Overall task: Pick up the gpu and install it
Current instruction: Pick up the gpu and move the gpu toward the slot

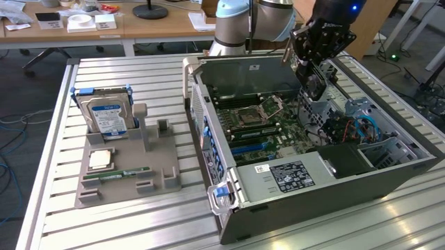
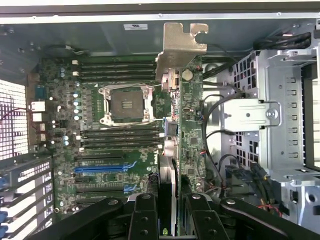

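My gripper (image 2: 170, 202) is shut on the gpu (image 2: 169, 150), a thin card seen edge-on between the two black fingers (image 2: 145, 215). Its silver metal bracket (image 2: 179, 47) points away from the camera. The card hangs in the air above the green motherboard (image 2: 115, 140), over the strip between the processor socket (image 2: 125, 105) and the drive cage (image 2: 280, 115). In the exterior view the gripper (image 1: 313, 66) holds the gpu (image 1: 316, 89) upright over the far right part of the open computer case (image 1: 306, 172).
Black cables (image 2: 220, 145) run beside the card's path. On the exterior view's left a grey holder tray (image 1: 125, 179) carries a blue-labelled hard drive (image 1: 108, 112), a processor chip (image 1: 101, 158) and a green memory stick (image 1: 125, 173). Desks stand behind the slatted metal table (image 1: 139, 229).
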Robot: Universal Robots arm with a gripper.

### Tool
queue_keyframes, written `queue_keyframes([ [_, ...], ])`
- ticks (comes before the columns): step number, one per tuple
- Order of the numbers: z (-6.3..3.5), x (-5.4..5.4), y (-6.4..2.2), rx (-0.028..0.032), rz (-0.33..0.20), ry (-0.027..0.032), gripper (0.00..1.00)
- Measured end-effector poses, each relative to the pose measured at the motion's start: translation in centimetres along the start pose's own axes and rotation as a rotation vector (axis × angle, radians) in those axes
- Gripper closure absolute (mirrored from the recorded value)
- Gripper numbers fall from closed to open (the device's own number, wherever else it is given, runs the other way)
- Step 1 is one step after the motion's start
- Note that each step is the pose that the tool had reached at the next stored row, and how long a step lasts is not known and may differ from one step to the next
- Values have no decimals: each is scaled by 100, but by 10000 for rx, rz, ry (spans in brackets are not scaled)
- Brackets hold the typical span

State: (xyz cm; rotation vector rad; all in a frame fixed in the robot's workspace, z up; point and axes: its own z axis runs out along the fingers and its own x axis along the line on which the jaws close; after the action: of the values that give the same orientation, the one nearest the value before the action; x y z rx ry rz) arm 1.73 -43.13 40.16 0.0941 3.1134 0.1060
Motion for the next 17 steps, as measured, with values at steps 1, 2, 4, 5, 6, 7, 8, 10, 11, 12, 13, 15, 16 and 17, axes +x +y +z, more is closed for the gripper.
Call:
queue_keyframes([
  [1, 1, -21, 1, 0, -3, 0, 73],
  [2, 2, -39, 2, 0, -6, 0, 73],
  [4, 4, -73, 4, 1, -21, 2, 73],
  [5, 5, -87, 5, 0, -31, 2, 73],
  [6, 6, -99, 5, 1, -45, 3, 73],
  [7, 6, -110, 6, 1, -61, 5, 73],
  [8, 7, -120, 7, 1, -82, 6, 73],
  [10, 10, -139, 8, 0, -123, 9, 73],
  [11, 12, -146, 8, -1, -146, 10, 73],
  [12, 12, -147, 8, -2, -160, 11, 73],
  [13, 12, -147, 8, -2, -161, 12, 73],
  [15, 12, -147, 8, -2, -162, 12, 73],
  [16, 12, -147, 8, -2, -163, 12, 73],
  [17, 13, -149, 8, -3, -168, 12, 73],
])
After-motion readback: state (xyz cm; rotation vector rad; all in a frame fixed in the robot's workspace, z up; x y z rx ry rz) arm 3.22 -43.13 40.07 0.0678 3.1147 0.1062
